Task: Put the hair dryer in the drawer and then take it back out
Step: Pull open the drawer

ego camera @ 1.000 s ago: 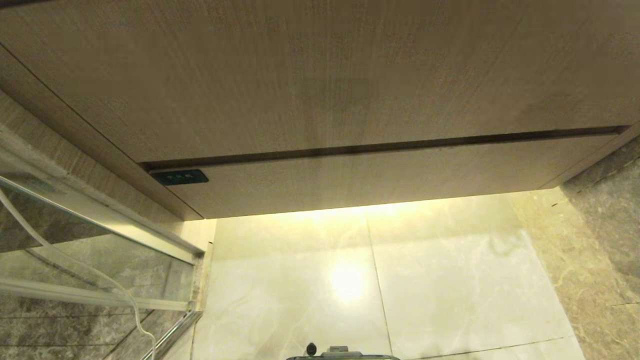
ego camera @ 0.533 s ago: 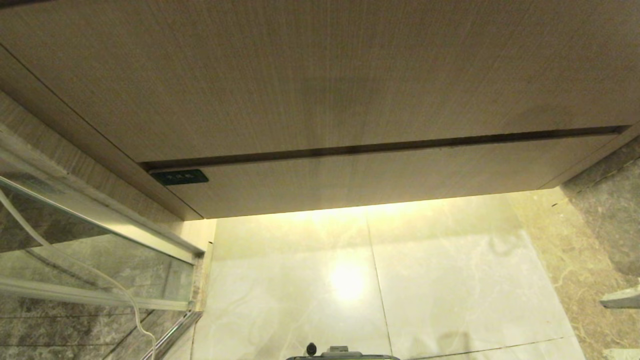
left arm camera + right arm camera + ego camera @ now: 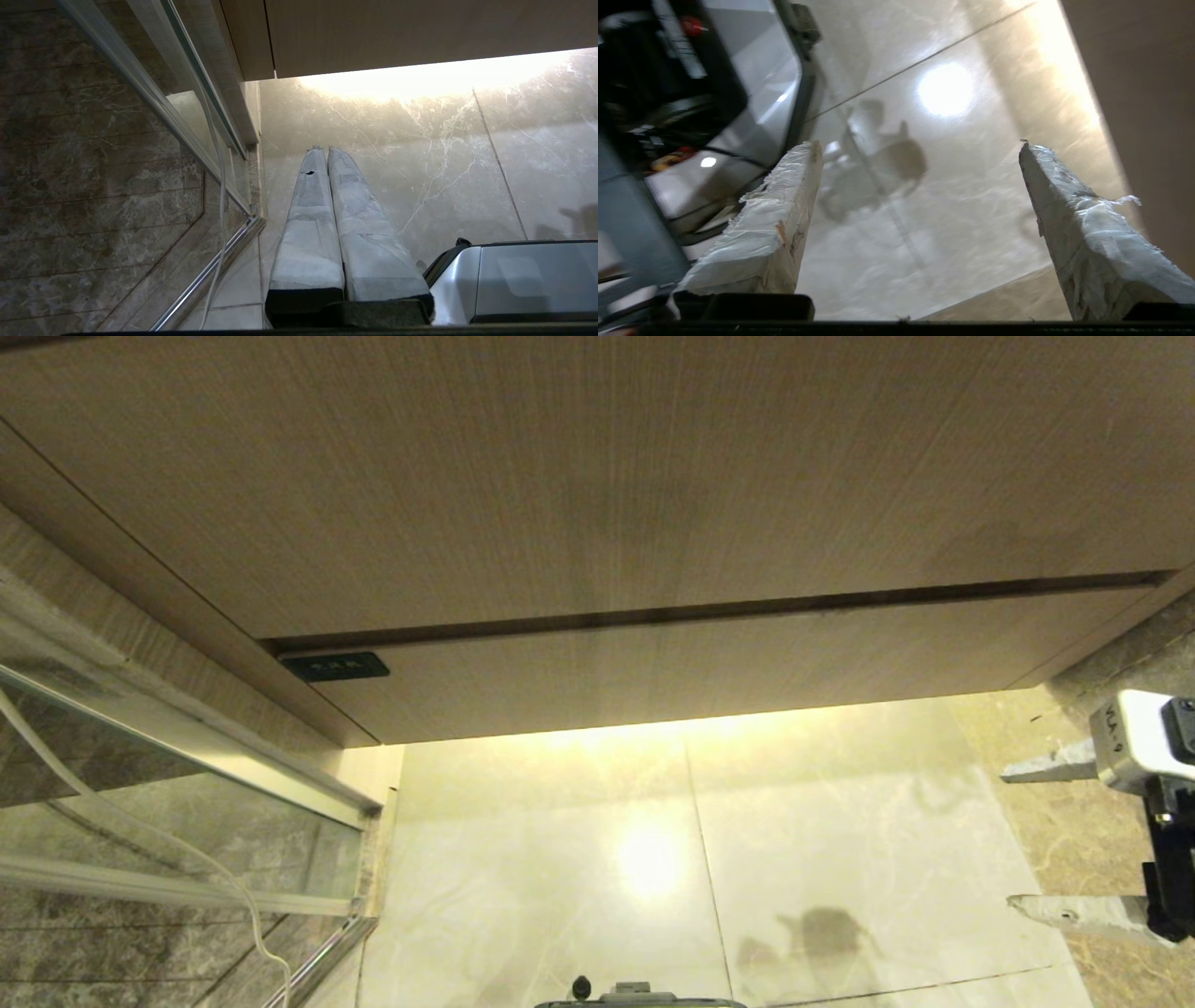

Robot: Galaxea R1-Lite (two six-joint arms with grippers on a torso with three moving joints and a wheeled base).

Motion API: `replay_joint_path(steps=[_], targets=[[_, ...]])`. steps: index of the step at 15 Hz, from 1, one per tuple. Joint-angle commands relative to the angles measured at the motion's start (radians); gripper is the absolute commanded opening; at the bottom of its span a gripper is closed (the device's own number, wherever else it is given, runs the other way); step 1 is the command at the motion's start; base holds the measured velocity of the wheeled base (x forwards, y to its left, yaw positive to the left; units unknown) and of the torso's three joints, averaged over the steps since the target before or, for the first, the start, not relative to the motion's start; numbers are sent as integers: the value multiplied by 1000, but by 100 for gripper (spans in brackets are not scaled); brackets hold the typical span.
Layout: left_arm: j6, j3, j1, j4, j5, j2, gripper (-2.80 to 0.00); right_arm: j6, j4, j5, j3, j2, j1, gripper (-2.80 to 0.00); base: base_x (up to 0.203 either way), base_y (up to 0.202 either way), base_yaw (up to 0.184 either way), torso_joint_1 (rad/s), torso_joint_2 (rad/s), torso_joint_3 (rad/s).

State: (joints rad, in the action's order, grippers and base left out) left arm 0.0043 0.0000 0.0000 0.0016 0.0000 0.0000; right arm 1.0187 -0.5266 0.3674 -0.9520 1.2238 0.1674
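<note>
The drawer (image 3: 709,663) is the lower beige wood-grain front with a small black label (image 3: 336,665) at its left corner, and it is closed. The hair dryer is out of view. My right gripper (image 3: 1008,838) reaches in from the right edge of the head view, over the floor, below and to the right of the drawer. Its taped fingers are spread wide with nothing between them. In the right wrist view the right gripper (image 3: 920,145) stands open over pale tiles. My left gripper (image 3: 324,150) hangs parked over the floor, fingers pressed together and empty.
A taller plain wood-grain panel (image 3: 597,476) sits above the drawer. A glass door with a metal frame (image 3: 187,756) and a white cord (image 3: 233,887) stand at the left. A dark marble wall (image 3: 1139,663) is at the right. Glossy floor tiles (image 3: 840,821) lie below, and my base (image 3: 635,999) shows at the near edge.
My right gripper has come into the head view from the right edge and moved down. Its shadow now falls on the floor tiles. The drawer front has not moved.
</note>
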Motion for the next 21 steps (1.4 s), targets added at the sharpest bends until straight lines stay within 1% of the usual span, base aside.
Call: replay_joint_path(steps=[1,5,7,9,10,11,13,14,17,19,21], targets=[[0,2,0,0,0,0,-280,45,108,5,27,45,2,0,0,0,0,0,0,0],[0,2,0,0,0,0,-280,132,465,1,141,90,1,0,0,0,0,0,0,0],[0,2,0,0,0,0,-280,168,604,-9,159,159,1,0,0,0,0,0,0,0],[0,2,0,0,0,0,-280,174,658,-39,156,208,18,0,0,0,0,0,0,0],[-1,2,0,0,0,0,-280,169,706,-35,168,226,26,0,0,0,0,0,0,0],[0,2,0,0,0,0,-280,153,749,-37,178,238,27,0,0,0,0,0,0,0],[0,2,0,0,0,0,-280,103,764,-40,181,271,29,0,0,0,0,0,0,0],[0,2,0,0,0,0,-280,95,775,-38,178,283,29,0,0,0,0,0,0,0],[0,2,0,0,0,-1,-280,104,902,-34,189,354,21,0,0,0,0,0,0,0],[0,2,0,0,0,0,-280,99,927,-40,174,386,17,0,0,0,0,0,0,0],[0,2,0,0,0,0,-280,94,950,-28,174,401,10,0,0,0,0,0,0,0]])
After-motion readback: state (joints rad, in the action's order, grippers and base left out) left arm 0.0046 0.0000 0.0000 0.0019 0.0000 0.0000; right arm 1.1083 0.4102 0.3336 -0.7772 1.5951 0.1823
